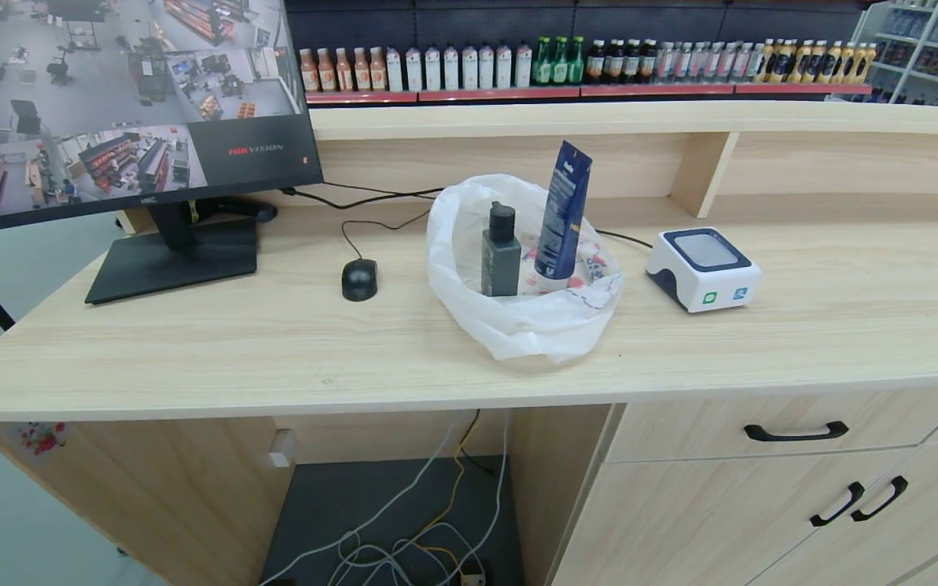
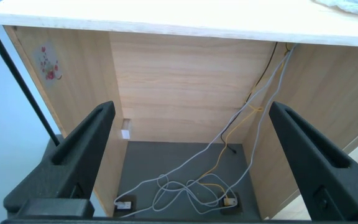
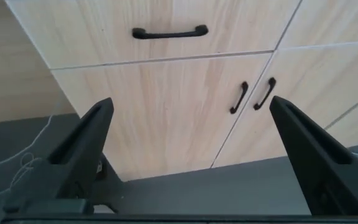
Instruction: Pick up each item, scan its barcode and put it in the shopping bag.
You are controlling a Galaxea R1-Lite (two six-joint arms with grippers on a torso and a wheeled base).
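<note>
left jaws: wide apart, clamped on nothing; held low in front of the table, below its front edge, facing the open recess where loose cables [image 2: 185,186] lie on the floor.
monitor [image 1: 111,106]: on its stand at the table's [image 1: 192,350] back left corner.
mouse [image 1: 359,279]: right of the monitor stand, well back from the front edge, corded.
shopping bag [image 1: 534,334]: white plastic, mouth open upward, around the middle of the table, a little nearer the front edge than the back.
dark bottle [image 1: 501,252]: upright inside the bag, in its left half, pump cap on top.
blue tube [image 1: 563,212]: inside the bag just right of the bottle, standing on its cap, tilted slightly, top rising well above the bag's rim.
scanner [image 1: 703,268]: white box with a dark window facing up, right of the bag, near it but not touching.
right jaws: wide apart, clamped on nothing; low in front of the cupboard doors [image 3: 166,112] under the table's right half, beneath a drawer handle [image 3: 169,32].
done so far: both items in sight bagged; whether each was scanned cannot be told.
left to do: judged little or nothing; task looks at or near its end, with both arms down and away from the table top.
</note>
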